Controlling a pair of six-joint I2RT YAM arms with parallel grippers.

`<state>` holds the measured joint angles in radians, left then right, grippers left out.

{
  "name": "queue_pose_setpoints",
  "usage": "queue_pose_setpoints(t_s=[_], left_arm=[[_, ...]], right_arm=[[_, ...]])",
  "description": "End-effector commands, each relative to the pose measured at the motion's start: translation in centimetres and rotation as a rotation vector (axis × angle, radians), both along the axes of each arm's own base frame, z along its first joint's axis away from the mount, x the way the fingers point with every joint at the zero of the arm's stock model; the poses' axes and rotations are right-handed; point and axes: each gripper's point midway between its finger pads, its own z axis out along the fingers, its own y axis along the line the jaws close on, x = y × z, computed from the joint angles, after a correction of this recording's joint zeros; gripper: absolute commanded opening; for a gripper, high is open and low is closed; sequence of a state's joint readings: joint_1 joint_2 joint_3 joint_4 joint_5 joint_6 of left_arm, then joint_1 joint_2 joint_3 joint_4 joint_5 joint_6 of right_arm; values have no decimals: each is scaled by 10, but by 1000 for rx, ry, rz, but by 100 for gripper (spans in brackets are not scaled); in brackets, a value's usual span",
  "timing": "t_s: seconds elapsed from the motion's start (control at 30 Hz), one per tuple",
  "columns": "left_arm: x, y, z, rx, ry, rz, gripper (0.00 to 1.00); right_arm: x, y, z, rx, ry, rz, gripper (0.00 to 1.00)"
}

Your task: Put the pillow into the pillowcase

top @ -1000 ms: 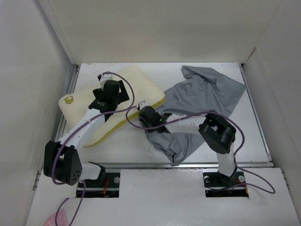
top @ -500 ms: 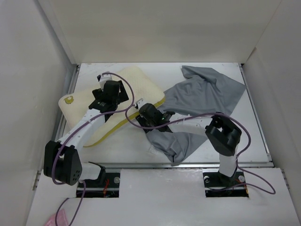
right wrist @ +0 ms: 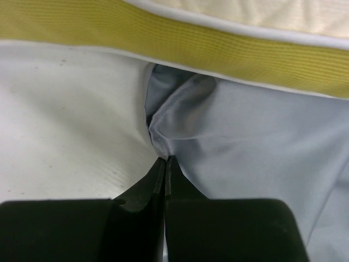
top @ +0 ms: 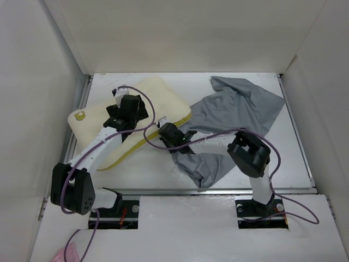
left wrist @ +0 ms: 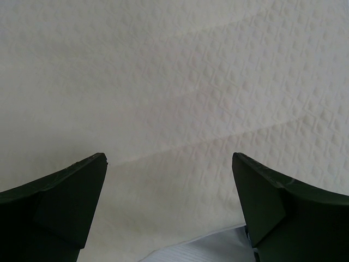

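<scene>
The cream pillow (top: 155,95) with a yellow side edge lies at the table's left, slanted. The grey pillowcase (top: 240,106) lies crumpled to its right, its near edge reaching the pillow's lower right side. My left gripper (top: 126,112) hovers open over the pillow's top; its wrist view shows mostly the quilted pillow surface (left wrist: 174,82) between the jaws. My right gripper (top: 168,134) is shut on the pillowcase edge (right wrist: 163,150), right below the pillow's yellow edge (right wrist: 180,46).
White enclosure walls stand close on the left, back and right. A metal rail (top: 218,191) runs along the table's near edge. Purple cables (top: 212,136) loop over both arms above the cloth.
My right gripper has shifted slightly left toward the pillow's edge with the cloth in it, and the pillowcase's near fold has drawn in. The left arm barely moved.
</scene>
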<state>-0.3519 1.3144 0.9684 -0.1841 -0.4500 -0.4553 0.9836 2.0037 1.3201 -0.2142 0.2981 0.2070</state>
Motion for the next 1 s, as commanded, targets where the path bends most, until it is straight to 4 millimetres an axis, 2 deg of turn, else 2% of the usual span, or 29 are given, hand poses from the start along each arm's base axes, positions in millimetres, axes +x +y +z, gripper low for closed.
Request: queue_pose_setpoints(t_s=[0.0, 0.1, 0.13, 0.2, 0.23, 0.3, 0.33, 0.43, 0.5, 0.53, 0.6, 0.67, 0.7, 0.77, 0.8, 0.9, 0.97], left_arm=[[-3, 3, -1, 2, -10, 21, 100], [-1, 2, -3, 3, -8, 21, 100], [-1, 3, -3, 11, -6, 15, 100], [-1, 1, -3, 6, -4, 8, 100], [1, -1, -2, 3, -10, -7, 100], [3, -6, 4, -10, -31, -31, 100], [2, -7, 1, -5, -25, -48, 100], [4, -21, 19, -41, -87, -136, 100], [-2, -33, 22, -72, -105, -224, 100], [-1, -43, 30, -66, -134, -283, 100], [-7, -58, 28, -74, -132, -362, 100], [-15, -68, 33, -65, -146, -411, 100], [-17, -73, 33, -60, -144, -436, 100], [-24, -86, 37, -66, -161, -490, 100], [-28, -91, 33, -49, -151, -529, 100], [-45, -129, 38, -79, -181, -705, 100], [-62, -163, 31, -99, -170, -850, 100]], right_arm=[[3, -7, 29, 3, -42, -50, 0], [0, -10, 57, 38, -60, -37, 0], [-3, -11, 79, 74, -74, -30, 0], [-7, -17, 93, 94, -86, -30, 0], [-12, -24, 109, 104, -93, -31, 0], [-15, -29, 122, 116, -100, -31, 0], [-16, -35, 127, 103, -106, -41, 0], [-14, -51, 143, 83, -149, -84, 0], [-12, -64, 145, 66, -150, -131, 0], [-3, -76, 148, 76, -141, -170, 0], [7, -87, 157, 138, -108, -190, 0], [23, -112, 152, 211, -35, -225, 0], [29, -117, 168, 279, -53, -226, 0], [43, -138, 182, 355, -62, -253, 0], [47, -146, 192, 377, -84, -257, 0], [57, -174, 227, 433, -157, -297, 0], [59, -183, 236, 426, -170, -308, 0]])
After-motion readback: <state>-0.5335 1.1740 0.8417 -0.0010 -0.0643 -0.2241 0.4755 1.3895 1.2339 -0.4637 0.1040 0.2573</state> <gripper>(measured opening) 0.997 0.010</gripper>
